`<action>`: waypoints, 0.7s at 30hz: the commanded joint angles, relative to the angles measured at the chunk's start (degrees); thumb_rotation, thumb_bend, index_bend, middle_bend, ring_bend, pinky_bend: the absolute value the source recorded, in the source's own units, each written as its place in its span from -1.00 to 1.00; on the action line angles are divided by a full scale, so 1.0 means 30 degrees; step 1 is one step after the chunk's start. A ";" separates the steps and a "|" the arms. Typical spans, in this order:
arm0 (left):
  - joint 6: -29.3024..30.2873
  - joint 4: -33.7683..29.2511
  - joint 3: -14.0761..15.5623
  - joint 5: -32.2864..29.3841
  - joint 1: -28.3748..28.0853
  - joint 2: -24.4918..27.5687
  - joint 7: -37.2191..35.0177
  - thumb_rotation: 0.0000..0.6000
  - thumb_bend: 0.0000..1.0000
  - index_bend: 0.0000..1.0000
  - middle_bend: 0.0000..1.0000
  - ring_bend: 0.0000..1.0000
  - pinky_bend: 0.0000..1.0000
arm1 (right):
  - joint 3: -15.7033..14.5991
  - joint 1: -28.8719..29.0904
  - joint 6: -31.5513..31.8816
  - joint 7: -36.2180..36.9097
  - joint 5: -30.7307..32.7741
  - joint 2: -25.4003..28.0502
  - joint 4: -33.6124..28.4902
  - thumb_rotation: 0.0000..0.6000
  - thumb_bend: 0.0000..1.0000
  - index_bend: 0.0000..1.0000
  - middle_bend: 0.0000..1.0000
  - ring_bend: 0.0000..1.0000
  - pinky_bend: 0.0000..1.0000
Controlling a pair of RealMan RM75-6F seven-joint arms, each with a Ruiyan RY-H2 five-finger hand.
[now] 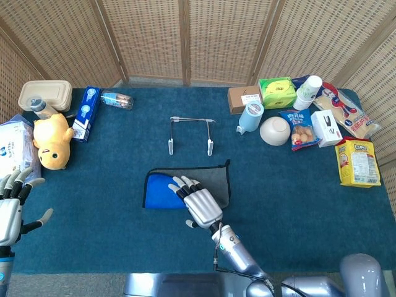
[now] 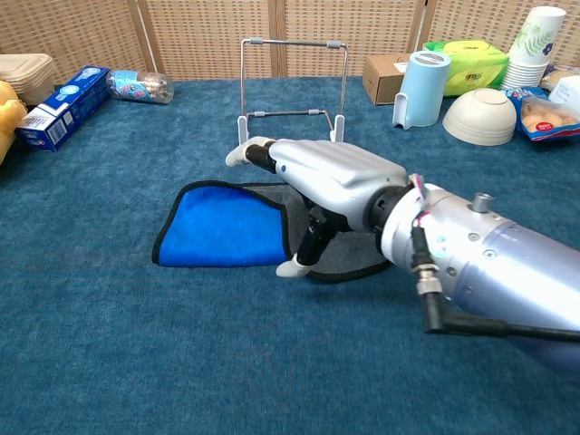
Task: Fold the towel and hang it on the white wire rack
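The towel (image 1: 162, 192) (image 2: 217, 231) lies flat on the table's middle, its blue side folded over the left part and its grey side (image 1: 221, 182) showing at the right. My right hand (image 1: 197, 203) (image 2: 322, 172) hovers flat over the towel's middle with fingers spread, holding nothing; whether it touches the cloth cannot be told. The white wire rack (image 1: 191, 133) (image 2: 292, 86) stands upright just behind the towel. My left hand (image 1: 13, 207) is open at the table's left edge, far from the towel.
A yellow plush toy (image 1: 52, 141), a blue box (image 1: 86, 112), a lying bottle (image 1: 117, 99) and a food container (image 1: 44, 94) sit at the left. At the back right are a bowl (image 1: 275, 130), a blue canister (image 1: 250, 116), cartons and snack bags (image 1: 355, 162).
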 commanded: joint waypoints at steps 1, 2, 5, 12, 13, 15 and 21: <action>-0.0085 0.0002 -0.0020 -0.0027 -0.0011 -0.0024 -0.0004 1.00 -0.34 -0.49 -0.78 -1.00 -1.00 | 0.0089 0.0244 0.0126 -0.0109 0.0217 -0.0310 0.0313 1.00 -0.79 -1.00 -0.93 -1.00 -0.69; -0.0123 0.0009 -0.0030 -0.0028 -0.0019 -0.0044 0.0010 1.00 -0.34 -0.49 -0.78 -1.00 -1.00 | 0.0092 0.0321 0.0133 -0.0105 0.0271 -0.0405 0.0439 1.00 -0.79 -1.00 -0.93 -1.00 -0.70; -0.0218 0.0007 -0.0038 -0.0013 -0.0037 -0.0075 0.0050 1.00 -0.34 -0.49 -0.78 -1.00 -1.00 | 0.0034 0.0504 0.0045 -0.0055 0.0360 -0.0517 0.0824 1.00 -0.79 -1.00 -0.93 -1.00 -0.70; -0.0306 -0.0023 -0.0125 -0.0100 -0.0036 -0.0094 0.0144 1.00 -0.34 -0.49 -0.79 -1.00 -1.00 | -0.0055 0.0530 0.0149 0.0630 0.0352 -0.0577 0.1744 1.00 -0.78 -1.00 -0.94 -1.00 -0.70; -0.0329 -0.0034 -0.0142 -0.0107 -0.0048 -0.0087 0.0179 1.00 -0.34 -0.49 -0.79 -1.00 -1.00 | -0.0063 0.0512 0.0159 0.0794 0.0389 -0.0630 0.1852 1.00 -0.79 -1.00 -0.94 -1.00 -0.70; -0.0371 -0.0063 -0.0193 -0.0121 -0.0085 -0.0096 0.0240 1.00 -0.34 -0.49 -0.79 -1.00 -1.00 | -0.0109 0.0541 0.0158 0.0919 0.0396 -0.0718 0.2010 1.00 -0.79 -1.00 -0.94 -1.00 -0.71; -0.0574 -0.0147 -0.0271 -0.0179 -0.0192 -0.0166 0.0457 1.00 -0.34 -0.49 -0.79 -1.00 -1.00 | -0.0032 0.0856 0.0254 0.0906 0.0368 -0.1277 0.2537 1.00 -0.78 -1.00 -0.94 -1.00 -0.71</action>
